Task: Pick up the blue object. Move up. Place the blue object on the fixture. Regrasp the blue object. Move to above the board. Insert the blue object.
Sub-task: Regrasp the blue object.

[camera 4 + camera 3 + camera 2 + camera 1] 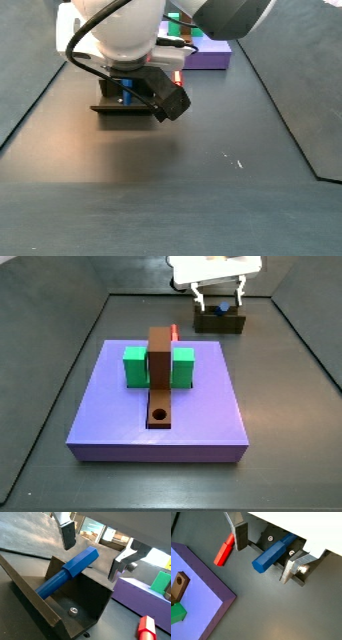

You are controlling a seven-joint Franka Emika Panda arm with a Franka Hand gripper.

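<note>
A wrist view shows the blue peg (69,571) lying tilted in the fixture (87,599), its lower end down in the slot and its upper end poking out between the fingers (67,536). The gripper (93,549) stands open astride it; neither pad touches the peg. In a side view the gripper (218,301) hangs at the upper centre of the frame, just over the fixture (221,324).

So the peg looks placed, and the step in hand is most likely the regrasp. The next move calls for the open fingers to move up and away from the peg, before they come down around the free upper part and close squarely on it, so that the peg leaves the slot straight enough for the board (160,408).

Count: one blue peg, one red peg (224,549) lying on the floor near the fixture, one fixture, one board. The board bears two green blocks (135,366) and one brown bar (160,374) with one round hole (160,414).
</note>
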